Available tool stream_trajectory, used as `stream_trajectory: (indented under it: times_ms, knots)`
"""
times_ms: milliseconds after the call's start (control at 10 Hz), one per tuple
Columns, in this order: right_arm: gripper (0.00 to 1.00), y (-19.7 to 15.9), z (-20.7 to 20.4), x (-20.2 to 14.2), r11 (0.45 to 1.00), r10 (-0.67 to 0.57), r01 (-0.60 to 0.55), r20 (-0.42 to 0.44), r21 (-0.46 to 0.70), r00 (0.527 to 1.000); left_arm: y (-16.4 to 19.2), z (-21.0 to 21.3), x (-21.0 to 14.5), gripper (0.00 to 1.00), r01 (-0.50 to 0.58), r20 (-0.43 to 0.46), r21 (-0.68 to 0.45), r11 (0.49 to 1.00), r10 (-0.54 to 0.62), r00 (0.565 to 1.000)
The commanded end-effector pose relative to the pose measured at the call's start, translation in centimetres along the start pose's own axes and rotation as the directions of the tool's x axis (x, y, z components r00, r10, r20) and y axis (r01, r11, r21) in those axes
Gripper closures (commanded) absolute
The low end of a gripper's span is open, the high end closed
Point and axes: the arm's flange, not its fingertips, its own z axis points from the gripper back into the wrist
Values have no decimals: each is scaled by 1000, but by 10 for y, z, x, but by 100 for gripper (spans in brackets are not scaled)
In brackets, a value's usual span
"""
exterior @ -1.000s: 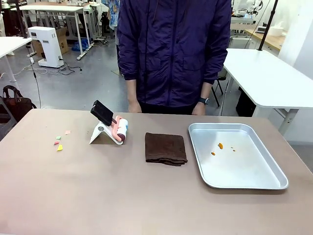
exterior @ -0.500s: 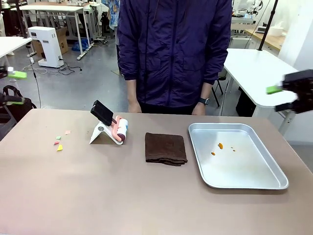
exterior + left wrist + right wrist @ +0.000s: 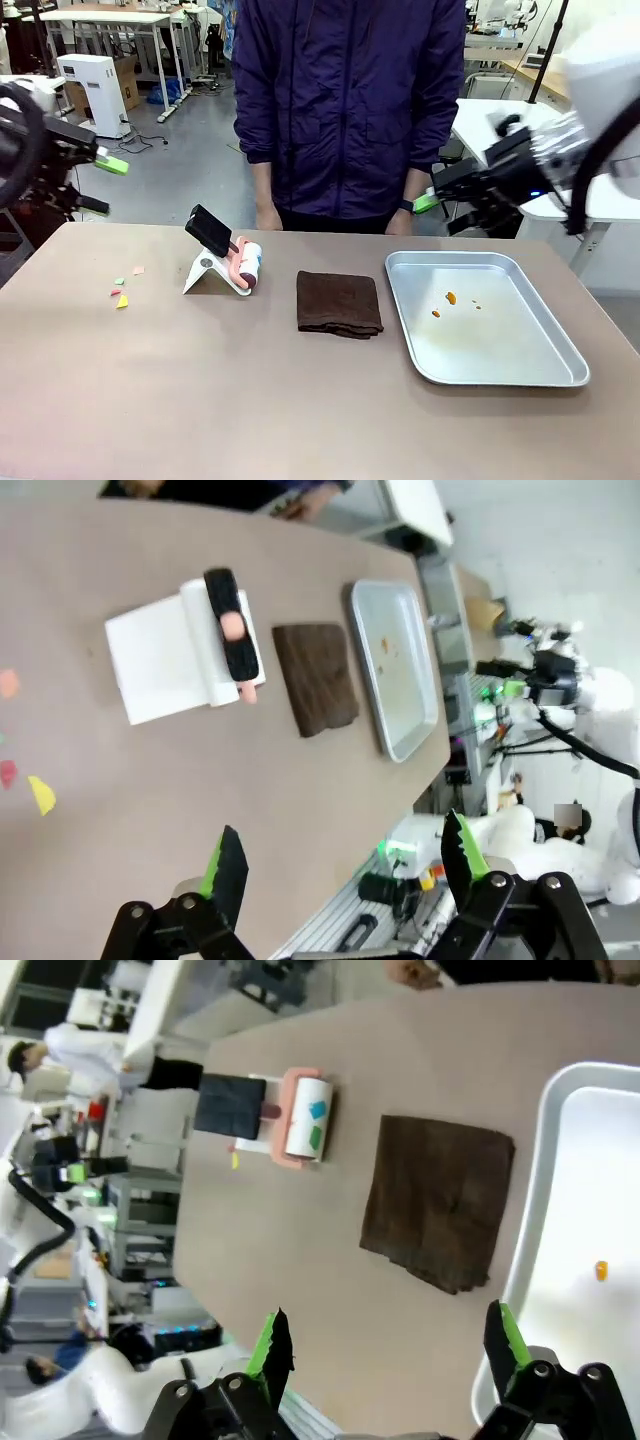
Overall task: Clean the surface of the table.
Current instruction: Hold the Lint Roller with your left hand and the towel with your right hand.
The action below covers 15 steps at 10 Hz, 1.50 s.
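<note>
The taupe-brown table (image 3: 250, 400) carries a folded brown cloth (image 3: 339, 303) at its middle. A lint roller (image 3: 245, 264) with a black handle rests on a white stand to the cloth's left. Small coloured scraps (image 3: 121, 292) lie near the left edge. My left gripper (image 3: 100, 187) hangs open in the air above the table's far left corner, holding nothing. My right gripper (image 3: 440, 212) is open high above the table, near the tray's left side. The left wrist view has my left gripper (image 3: 342, 852) high over the table (image 3: 200, 770), cloth (image 3: 316, 677) and scraps (image 3: 41, 793). The right wrist view has my right gripper (image 3: 388, 1340) with the cloth (image 3: 440, 1215) ahead of it.
A shiny metal tray (image 3: 500, 330) with a few orange crumbs (image 3: 451, 298) sits at the right. A person in a dark purple jacket (image 3: 350, 110) stands at the far edge, hands hanging by the table. White workshop tables stand behind.
No arm showed one second ago. Both arms have since swung in from the picture's sides toward the table, grippers open. Nothing on the table has moved.
</note>
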Motion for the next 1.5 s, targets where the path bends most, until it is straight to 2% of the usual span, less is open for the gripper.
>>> stream_trajectory:
  times_ms: [0,100,200,300,600,800,1000,1100,1400]
  knots:
    - [0,11,-34,9,997,14,-19,-78,-68,997,-4,-27,29,0,-40,-65,77,996,46,997]
    - [0,21,-55,0,998,-3,-5,-126,-70,992,-4,-45,40,0,-63,-66,110,992,70,995]
    - [0,30,-79,-11,991,-64,49,-117,-127,991,-2,-62,50,0,-90,-84,138,986,102,991]
    - [0,38,-93,-21,990,-90,75,-125,-121,988,0,-77,60,0,-109,-85,182,977,126,988]
    - [0,52,-119,-46,990,-66,47,-137,-135,988,8,-105,88,0,-166,-74,262,951,191,979]
    - [0,49,-136,-50,982,-48,26,-111,-188,993,13,-117,93,0,-171,-103,281,944,207,973]
    - [0,45,-123,-44,989,-41,29,-80,-146,996,13,-121,93,0,-184,-101,287,940,221,970]
    - [0,47,-131,-49,990,-39,21,-132,-141,990,20,-119,90,0,-164,-97,263,951,195,976]
    - [0,44,-130,-47,989,-43,25,-121,-144,992,21,-121,90,0,-170,-99,264,949,202,974]
